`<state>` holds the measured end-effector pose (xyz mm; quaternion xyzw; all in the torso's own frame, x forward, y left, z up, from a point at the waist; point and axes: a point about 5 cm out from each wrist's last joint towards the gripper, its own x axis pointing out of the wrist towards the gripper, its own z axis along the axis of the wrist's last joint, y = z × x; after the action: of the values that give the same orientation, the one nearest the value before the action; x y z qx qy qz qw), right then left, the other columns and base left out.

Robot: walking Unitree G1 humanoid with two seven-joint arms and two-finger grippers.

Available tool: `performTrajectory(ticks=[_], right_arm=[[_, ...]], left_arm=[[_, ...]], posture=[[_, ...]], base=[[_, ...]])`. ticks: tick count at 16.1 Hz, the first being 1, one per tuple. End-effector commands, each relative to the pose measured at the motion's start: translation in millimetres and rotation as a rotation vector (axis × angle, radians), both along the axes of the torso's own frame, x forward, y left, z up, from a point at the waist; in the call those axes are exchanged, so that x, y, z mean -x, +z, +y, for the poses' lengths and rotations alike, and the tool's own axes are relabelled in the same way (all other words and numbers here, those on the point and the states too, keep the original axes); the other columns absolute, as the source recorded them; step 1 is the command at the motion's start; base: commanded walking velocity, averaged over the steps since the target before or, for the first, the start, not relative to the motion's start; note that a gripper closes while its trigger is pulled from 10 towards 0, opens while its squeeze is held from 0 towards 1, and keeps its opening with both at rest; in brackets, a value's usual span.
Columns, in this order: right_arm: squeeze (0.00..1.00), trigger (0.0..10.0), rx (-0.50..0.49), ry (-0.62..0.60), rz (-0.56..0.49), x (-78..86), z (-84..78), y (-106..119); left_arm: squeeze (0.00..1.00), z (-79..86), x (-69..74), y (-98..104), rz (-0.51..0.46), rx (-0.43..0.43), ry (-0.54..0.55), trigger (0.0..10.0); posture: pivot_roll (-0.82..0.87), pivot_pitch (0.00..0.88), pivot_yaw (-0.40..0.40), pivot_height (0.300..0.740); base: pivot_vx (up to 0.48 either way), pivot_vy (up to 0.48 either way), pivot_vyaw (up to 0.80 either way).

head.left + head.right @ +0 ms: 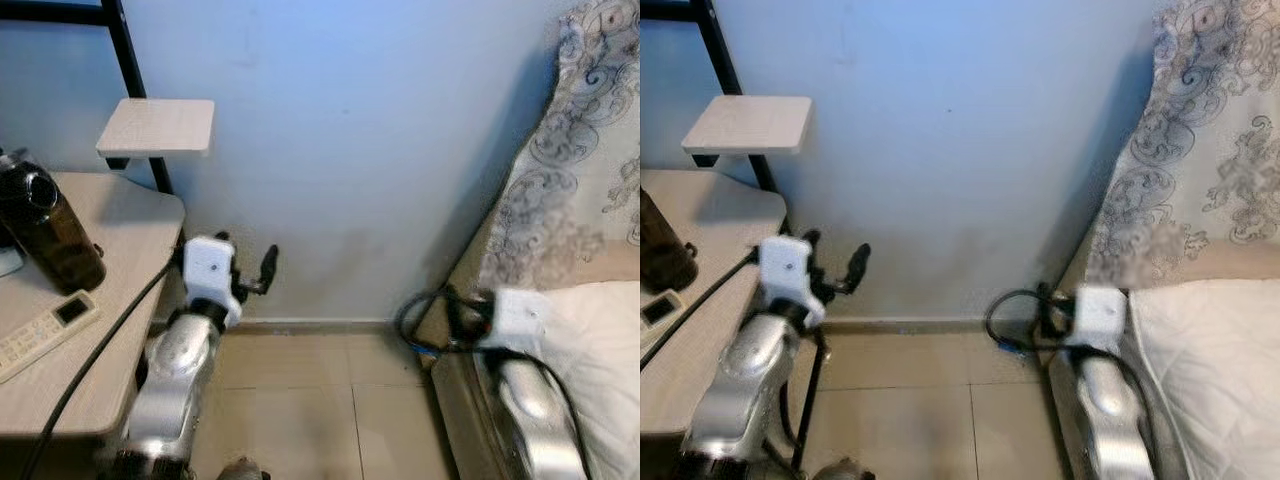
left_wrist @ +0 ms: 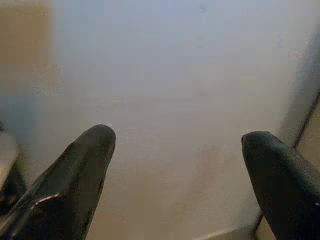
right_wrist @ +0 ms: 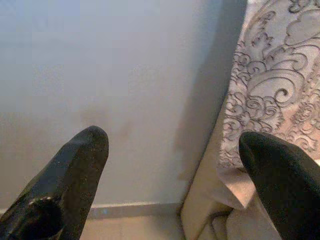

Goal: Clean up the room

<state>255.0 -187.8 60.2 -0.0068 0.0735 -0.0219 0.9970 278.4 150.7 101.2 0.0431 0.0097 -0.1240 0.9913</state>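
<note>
Two silver arms raised toward a pale blue wall (image 1: pixel 380 150), nothing held in either. Left gripper (image 2: pixel 177 150) just beside the bench's (image 1: pixel 120 250) right edge, fingers (image 2: pixel 85 165) spread wide, aimed at bare wall. Right gripper (image 3: pixel 175 150) at the far left corner of the bed (image 1: pixel 600 340), fingers (image 3: pixel 75 165) likewise parted — wall ahead, patterned bedding (image 3: pixel 270 95) to the right. On the bench at left: dark brown bottle (image 1: pixel 45 235) upright, white remote (image 1: pixel 45 325) lying flat just near of it, black cable (image 1: pixel 95 350) trailing across the top toward the left arm. Small pale shelf (image 1: pixel 158 127) on a black frame (image 1: pixel 125 50) farther back, above the bench. Beige tiled floor (image 1: pixel 310 400) between bench and bed, running to the skirting. Loop of black cable (image 1: pixel 425 320) at the bed's corner by the right wrist.
</note>
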Motion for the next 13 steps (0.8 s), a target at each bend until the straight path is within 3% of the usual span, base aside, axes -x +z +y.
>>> performTrajectory(ticks=[1,2,4,5,11,13], right_arm=[[0.0,10.0,0.009,-0.034,0.006,-1.7,-8.8,2],[0.0,10.0,0.022,-0.043,-0.01,-4.6,-9.9,6],[0.0,10.0,0.018,-0.05,-0.014,-4.7,-9.8,6],[0.0,10.0,0.025,-0.055,-0.009,-4.3,-10.4,6],[0.0,10.0,0.032,-0.111,0.0,-4.6,-12.5,2],[0.0,10.0,0.029,-0.11,0.003,-3.0,-12.0,0]], left_arm=[[0.0,-11.1,-4.8,0,-0.001,-0.016,-0.021,10.0],[0.0,-12.2,-7.2,-2,0.015,0.037,-0.017,10.0],[0.0,-8.2,-15.5,-8,0.047,-0.067,0.003,10.0],[0.0,-6.4,-18.1,-5,0.025,-0.079,0.008,10.0],[0.0,-9.9,-23.5,2,-0.028,-0.077,-0.055,10.0],[0.0,-16.8,-21.8,4,-0.048,-0.092,-0.111,10.0]], posture=[[0.19,0.0,-0.078,0.74],[0.18,0.0,-0.074,0.74],[0.17,0.0,-0.071,0.74],[0.17,0.0,-0.067,0.74],[0.14,0.0,-0.035,0.74],[0.13,0.0,-0.027,0.74]], base=[[0.0,0.0,-0.78],[0.0,0.0,-0.78],[0.0,0.0,-0.79],[0.0,0.0,-0.78],[0.0,0.0,-0.78],[0.0,-0.48,-0.77]])
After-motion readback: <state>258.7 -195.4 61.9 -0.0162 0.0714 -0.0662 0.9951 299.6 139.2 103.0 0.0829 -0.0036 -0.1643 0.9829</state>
